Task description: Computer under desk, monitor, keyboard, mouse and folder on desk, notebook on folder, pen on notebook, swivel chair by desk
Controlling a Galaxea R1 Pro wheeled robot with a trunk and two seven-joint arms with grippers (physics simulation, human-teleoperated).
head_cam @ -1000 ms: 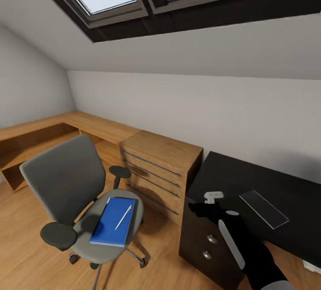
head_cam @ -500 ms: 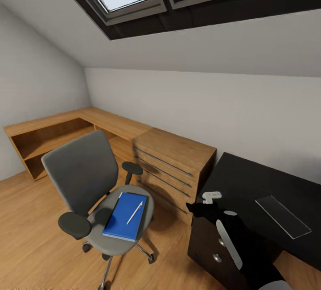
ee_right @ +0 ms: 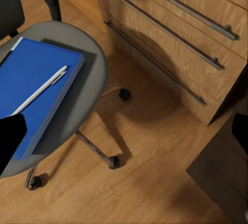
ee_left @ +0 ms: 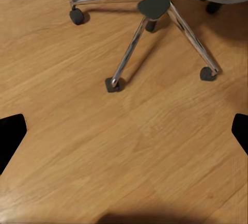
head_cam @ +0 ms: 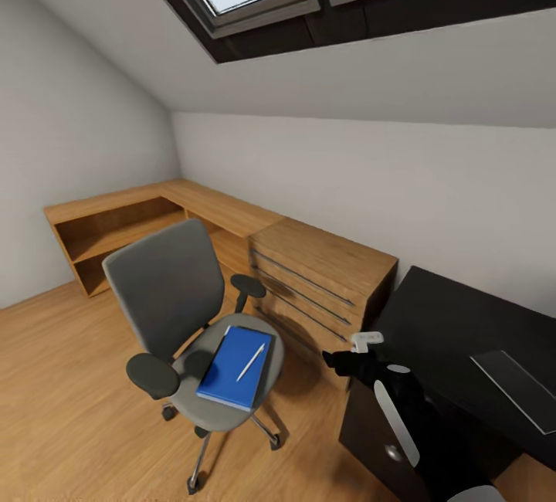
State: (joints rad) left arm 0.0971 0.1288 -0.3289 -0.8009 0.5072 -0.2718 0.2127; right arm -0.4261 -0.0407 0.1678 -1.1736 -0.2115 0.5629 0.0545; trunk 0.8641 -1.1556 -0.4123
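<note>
At the left of the head view, a low light-wood shelf unit point(head_cam: 116, 235) runs along the wall and turns the corner, its open compartments holding nothing that can be seen. Next comes the grey swivel chair with black armrests and chrome star base point(head_cam: 166, 290), standing on the wooden plank floor point(head_cam: 62, 386) with open floor all around its casters. The seat carries the flat bright blue folder point(head_cam: 228, 371), which lies fully within the seat edge, and the thin white-silver pen point(head_cam: 251, 361) rests diagonally on top of the folder. Just beyond the chair stands the light-wood dresser with long bar handles point(head_cam: 324, 286), a gap of floor between it and the seat. At the right, the glossy black desk point(head_cam: 440, 324) stands beside the dresser with a narrow gap between them; a slim flat grey slab point(head_cam: 521, 388) lies on its top near the picture's edge.

The right gripper point(head_cam: 357, 363) hangs over the gap between chair and desk corner; in the right wrist view its dark fingertips point(ee_right: 10, 133) sit far apart at the picture's edges, holding nothing. In the left wrist view the left gripper point(ee_left: 124, 131) is likewise spread wide and empty above bare floor, the chair's chrome legs just ahead.
</note>
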